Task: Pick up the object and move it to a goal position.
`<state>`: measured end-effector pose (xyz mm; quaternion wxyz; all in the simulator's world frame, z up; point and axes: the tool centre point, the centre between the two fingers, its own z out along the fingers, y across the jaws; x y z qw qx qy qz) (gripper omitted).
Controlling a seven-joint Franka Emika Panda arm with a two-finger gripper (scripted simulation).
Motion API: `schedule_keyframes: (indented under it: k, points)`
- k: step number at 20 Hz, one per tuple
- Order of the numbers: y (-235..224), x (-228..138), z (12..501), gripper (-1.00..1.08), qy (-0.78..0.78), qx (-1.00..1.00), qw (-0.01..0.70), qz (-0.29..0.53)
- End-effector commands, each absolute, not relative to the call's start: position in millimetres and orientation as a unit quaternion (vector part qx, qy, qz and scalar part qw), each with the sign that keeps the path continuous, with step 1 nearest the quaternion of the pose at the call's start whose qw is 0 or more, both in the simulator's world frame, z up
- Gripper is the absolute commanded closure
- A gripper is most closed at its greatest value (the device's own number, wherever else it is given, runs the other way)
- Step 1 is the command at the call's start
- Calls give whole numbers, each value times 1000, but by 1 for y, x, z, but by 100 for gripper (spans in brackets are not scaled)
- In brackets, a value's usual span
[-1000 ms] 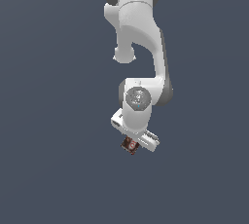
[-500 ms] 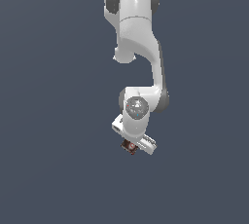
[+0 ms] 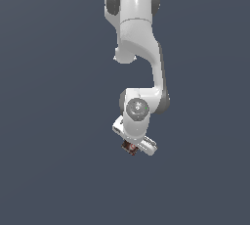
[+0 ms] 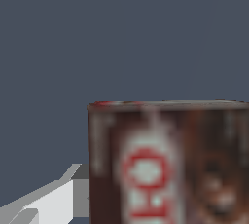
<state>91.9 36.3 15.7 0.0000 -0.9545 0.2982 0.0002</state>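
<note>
- Exterior view: white arm hangs down from top centre of frame against plain dark grey backdrop. Gripper sits just below frame centre, pinching the object, a small dark brown-red box poking out beneath it.
- Wrist view: the object fills the lower right, close and blurry, whitish label with red markings facing camera. One white finger shows at lower left, beside the box; contact not discernible.

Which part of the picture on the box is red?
On the small dark brown-and-red box, the ring-shaped mark on the whitish label is red, as are the letter strokes below it and the left end of the top edge; the remainder looks dark brown.
</note>
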Motion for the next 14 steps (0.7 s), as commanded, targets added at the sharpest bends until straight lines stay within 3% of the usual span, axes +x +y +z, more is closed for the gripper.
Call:
schedule_keyframes:
  k: [1,14]
  points:
    - [36,92,16,108,298,-955,0,0]
    - [23,87,33,108,298,-955,0,0]
